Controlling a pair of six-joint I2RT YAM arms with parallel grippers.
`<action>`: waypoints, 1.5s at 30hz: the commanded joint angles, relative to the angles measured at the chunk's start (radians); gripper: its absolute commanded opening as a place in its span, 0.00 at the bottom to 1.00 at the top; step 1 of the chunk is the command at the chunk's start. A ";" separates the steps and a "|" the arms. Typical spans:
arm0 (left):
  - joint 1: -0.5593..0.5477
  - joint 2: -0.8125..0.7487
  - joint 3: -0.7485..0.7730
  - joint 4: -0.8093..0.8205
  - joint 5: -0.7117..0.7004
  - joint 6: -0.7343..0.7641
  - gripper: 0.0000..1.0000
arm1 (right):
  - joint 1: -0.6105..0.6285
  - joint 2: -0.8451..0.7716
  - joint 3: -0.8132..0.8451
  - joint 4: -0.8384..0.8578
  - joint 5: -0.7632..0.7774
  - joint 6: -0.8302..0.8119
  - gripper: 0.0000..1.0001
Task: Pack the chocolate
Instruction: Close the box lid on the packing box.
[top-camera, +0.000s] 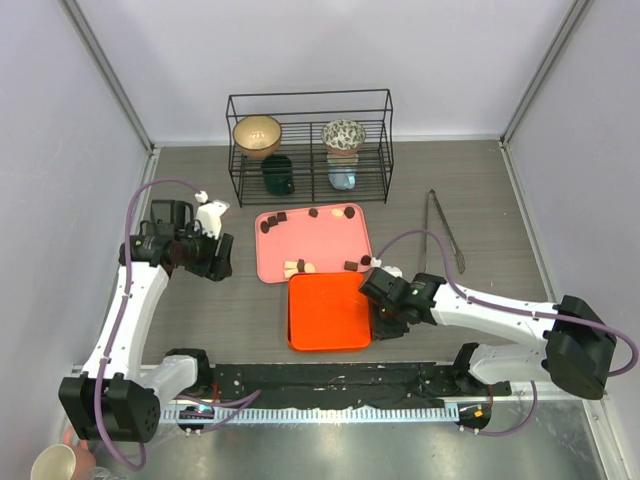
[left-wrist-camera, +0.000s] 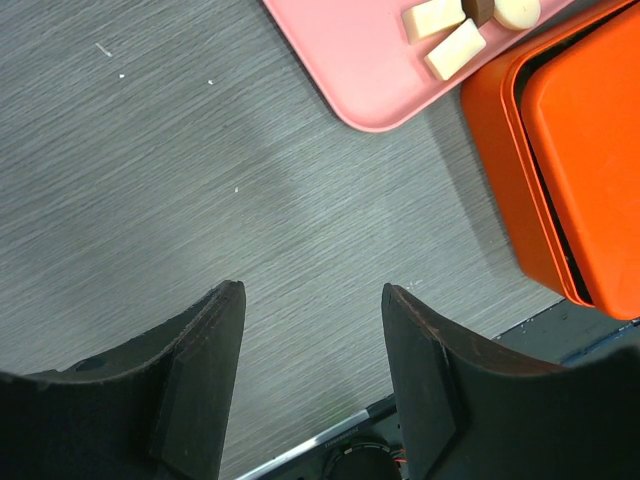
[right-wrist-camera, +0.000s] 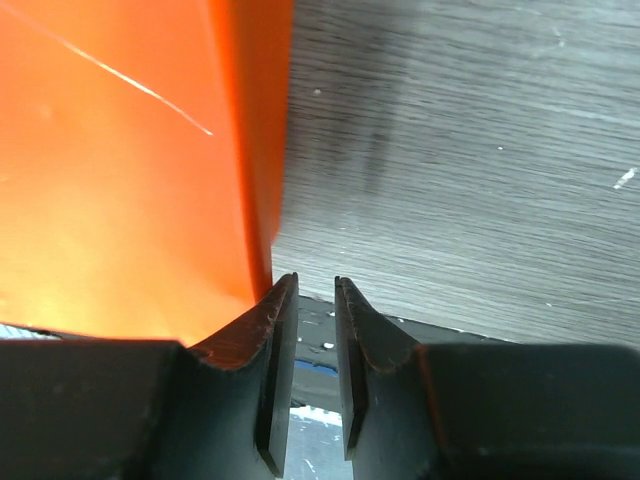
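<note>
Logged left gripper (left-wrist-camera: 313, 295) fingers wide apart over table (left-wrist-camera: 200, 180); right gripper (right-wrist-camera: 315, 285) fingers narrowly parted, empty, beside orange box (right-wrist-camera: 120, 180) near-right corner.

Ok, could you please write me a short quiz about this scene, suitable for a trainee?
1. True or false: the chocolate lies on the pink tray, which is farther from the arm bases than the orange box.
2. What lies on the table right of the tray? A) a spoon B) tongs C) a knife
3. Fill in: the left hand is open and holds ____.
Key: 1 true; 2 B; 3 nothing.
</note>
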 joint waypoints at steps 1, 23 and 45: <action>0.005 -0.012 0.009 0.015 -0.003 0.011 0.61 | 0.013 0.014 0.057 0.019 0.018 0.013 0.27; 0.005 -0.031 -0.032 0.032 -0.008 0.020 0.61 | 0.022 0.017 0.120 -0.004 0.030 -0.004 0.24; 0.005 -0.039 -0.026 0.024 -0.018 0.029 0.61 | -0.019 0.092 0.189 0.002 0.051 -0.088 0.17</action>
